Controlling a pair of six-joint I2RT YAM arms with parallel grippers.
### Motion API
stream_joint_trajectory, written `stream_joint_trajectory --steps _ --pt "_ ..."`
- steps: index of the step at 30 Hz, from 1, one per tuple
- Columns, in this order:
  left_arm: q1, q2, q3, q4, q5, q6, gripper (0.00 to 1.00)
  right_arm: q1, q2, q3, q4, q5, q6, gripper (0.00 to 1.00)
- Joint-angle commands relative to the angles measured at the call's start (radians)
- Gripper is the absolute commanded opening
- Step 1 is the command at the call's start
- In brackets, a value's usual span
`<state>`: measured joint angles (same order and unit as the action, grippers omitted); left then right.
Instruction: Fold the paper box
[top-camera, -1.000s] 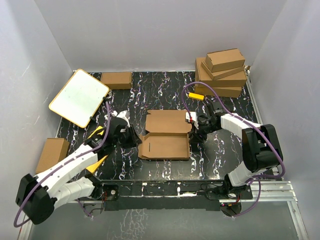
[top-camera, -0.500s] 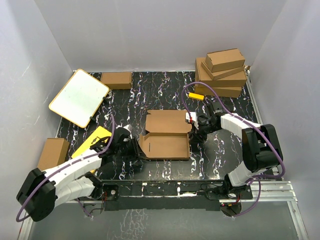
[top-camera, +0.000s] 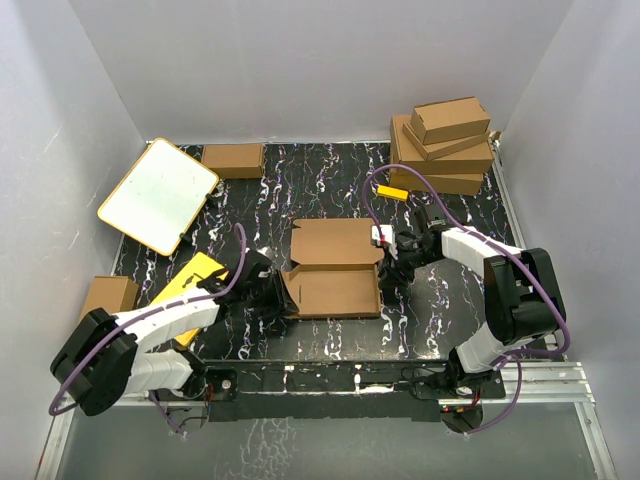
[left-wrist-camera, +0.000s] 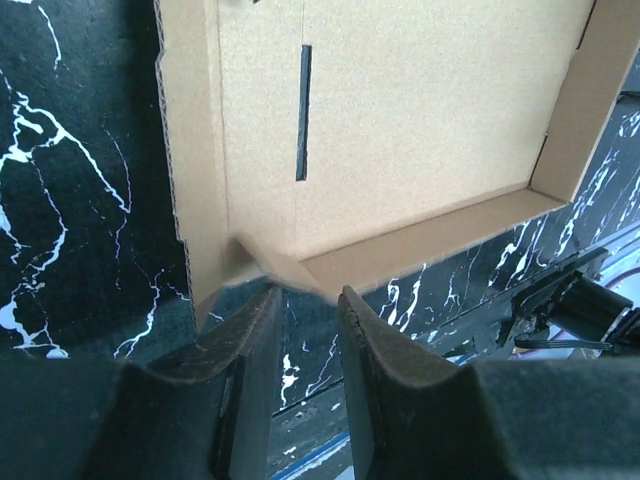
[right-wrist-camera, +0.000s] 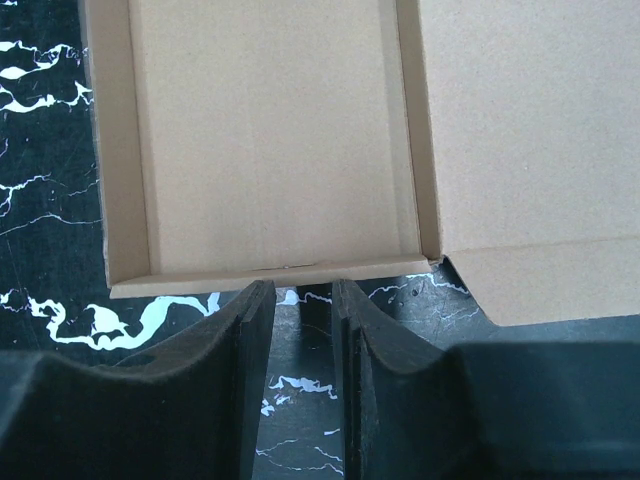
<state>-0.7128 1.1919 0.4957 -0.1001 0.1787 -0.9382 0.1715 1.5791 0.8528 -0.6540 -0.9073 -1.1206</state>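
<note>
We see the paper box (top-camera: 335, 270) in the middle of the black marbled table (top-camera: 320, 190), between the 2 arms. It is half formed: a shallow open tray is on the near side, and the lid panel lies flat behind it. In the left wrist view, 1 dark slit runs along the floor of the tray, and a small corner flap is bent inward at the near left corner.

The left gripper (left-wrist-camera: 305, 300) is low at this corner. Its jaws are apart with a narrow gap. The tip of the corner flap is just in front of the gap, not clamped. The right gripper (right-wrist-camera: 300, 295) is at the right wall of the tray. Its jaws are also a little apart. The wall runs across just in front of the fingertips, and nothing is between them.

A white board with an orange rim (top-camera: 160, 195) is at the far left. A yellow card (top-camera: 195, 272) lies beside the left arm. A stack of brown boxes (top-camera: 445, 150) stands in the far right corner.
</note>
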Motion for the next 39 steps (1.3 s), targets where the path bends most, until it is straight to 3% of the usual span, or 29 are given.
stream_joint_trajectory --steps 1,13,26,39 --pt "-0.007 0.02 0.033 -0.003 -0.031 0.042 0.28 0.013 0.005 0.005 0.014 -0.048 -0.034 0.35" --pt "-0.014 0.079 0.057 0.054 -0.013 0.087 0.19 0.04 0.015 0.005 0.01 -0.049 -0.037 0.34" --pt "-0.055 0.198 0.164 -0.03 -0.011 0.218 0.14 0.052 0.025 0.006 0.01 -0.044 -0.036 0.33" --pt "-0.059 0.084 0.21 -0.121 -0.152 0.226 0.3 0.052 0.035 0.012 0.014 -0.021 -0.026 0.33"
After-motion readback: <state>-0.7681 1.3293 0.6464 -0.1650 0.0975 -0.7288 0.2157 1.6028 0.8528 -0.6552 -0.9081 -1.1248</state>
